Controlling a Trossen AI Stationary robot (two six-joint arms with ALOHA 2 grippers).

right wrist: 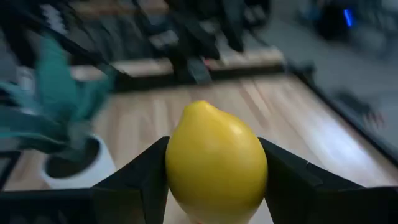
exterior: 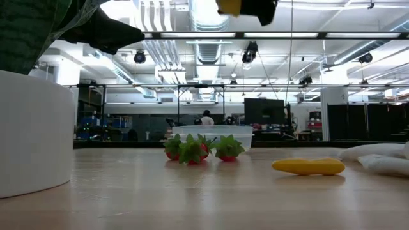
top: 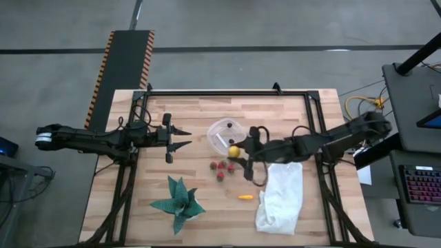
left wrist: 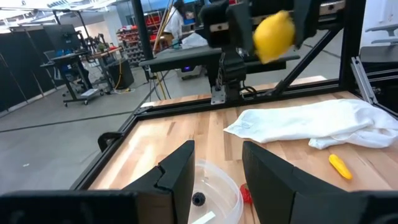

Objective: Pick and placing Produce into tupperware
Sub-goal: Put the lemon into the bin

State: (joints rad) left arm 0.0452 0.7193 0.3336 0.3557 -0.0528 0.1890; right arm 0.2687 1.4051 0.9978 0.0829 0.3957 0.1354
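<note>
From above, the right gripper (top: 238, 152) grasps a yellow lemon (top: 234, 151), lifted just beside the near rim of the clear tupperware (top: 225, 135); the lemon is too small here to tell its long axis. A dark ball (top: 229, 125) lies inside the tub. Four strawberries (top: 220, 167) cluster just beyond the lemon, toward the table's front, and an orange piece (top: 245, 197) lies farther on, its long axis across the table, near a white cloth bag (top: 280, 196). A green spiky plant shape (top: 178, 201) sits well apart at the front left. The left gripper (top: 185, 137) hangs released, fingers spread, beside the tub's left side.

At table height, the lemon (exterior: 228, 6) shows only at the upper edge, high over the strawberries (exterior: 199, 148), which stand in front of the tub (exterior: 213, 134). The orange piece (exterior: 308, 167) lies flat, lengthwise across the view.

From the left wrist, the lemon (left wrist: 273, 35) is clamped aloft, pointed end tilted upward.

From the right wrist, the lemon (right wrist: 216, 163) stands upright between the fingers (right wrist: 138, 179), tip up.
</note>
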